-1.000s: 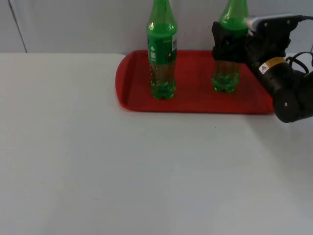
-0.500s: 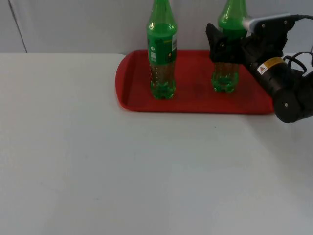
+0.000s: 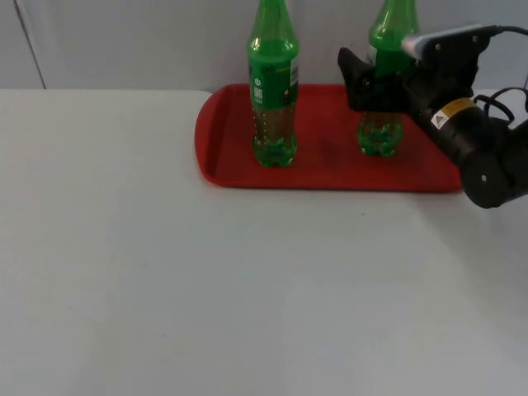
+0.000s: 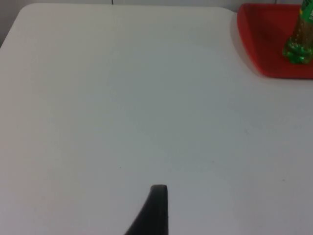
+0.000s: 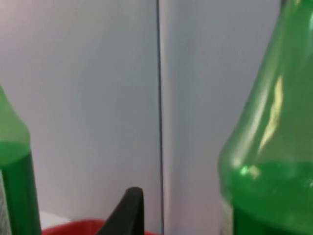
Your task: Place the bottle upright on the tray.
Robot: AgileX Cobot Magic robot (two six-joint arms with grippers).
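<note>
**Two green bottles upright on the red tray, right gripper open beside one**

Standing upright on the red tray [image 3: 330, 169], near its right end: the right-hand green bottle [image 3: 380, 132], base flat on the tray floor, neck rising in front of the grey partition wall [image 3: 124, 41]. Standing upright toward the tray's left end, well apart from the first: the left-hand green bottle [image 3: 273, 91], labelled, clear in its lower part.

At mid-height of the right-hand green bottle: the right gripper [image 3: 375, 87], reaching in from the right over the tray. Spread wide, not clamped. One black fingertip [image 3: 351, 78] jutting out to the left of the bottle's body, with a visible gap to the green plastic; the same gap seen from the right wrist between that fingertip [image 5: 128, 208] and the bottle's shoulder. Far finger hidden behind the bottle.

Tray lying at the back of the white table [image 3: 165, 272], close against the wall.

Left gripper [image 4: 157, 210] waiting above bare table, well away from the tray; open or closed: cannot tell. From the left wrist, tray corner and the base of one bottle visible far off.
</note>
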